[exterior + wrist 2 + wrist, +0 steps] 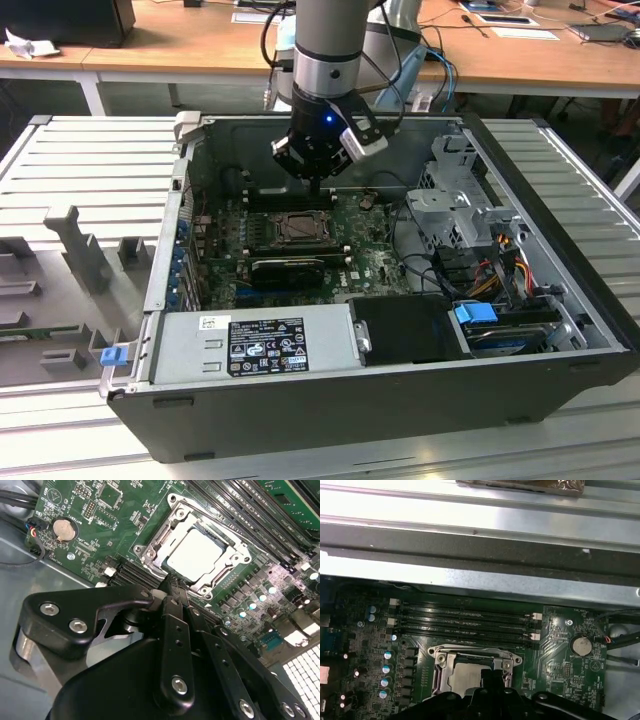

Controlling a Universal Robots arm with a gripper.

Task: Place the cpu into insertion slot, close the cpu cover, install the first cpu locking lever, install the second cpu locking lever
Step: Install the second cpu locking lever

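1. The claw has its fingers pressed together, pinching nothing, with the tips down at the edge of the cover.
2. In the exterior view the claw hangs inside the open case, just behind the slot.
3. The cpu lies flat in the slot, silver face up, framed by the cover closed around it.
4. In the first wrist view the cpu sits near the memory slots and a coin battery.

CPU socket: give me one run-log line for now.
cpu: seated in insertion slot | cpu cover: closed | end effector: above socket edge
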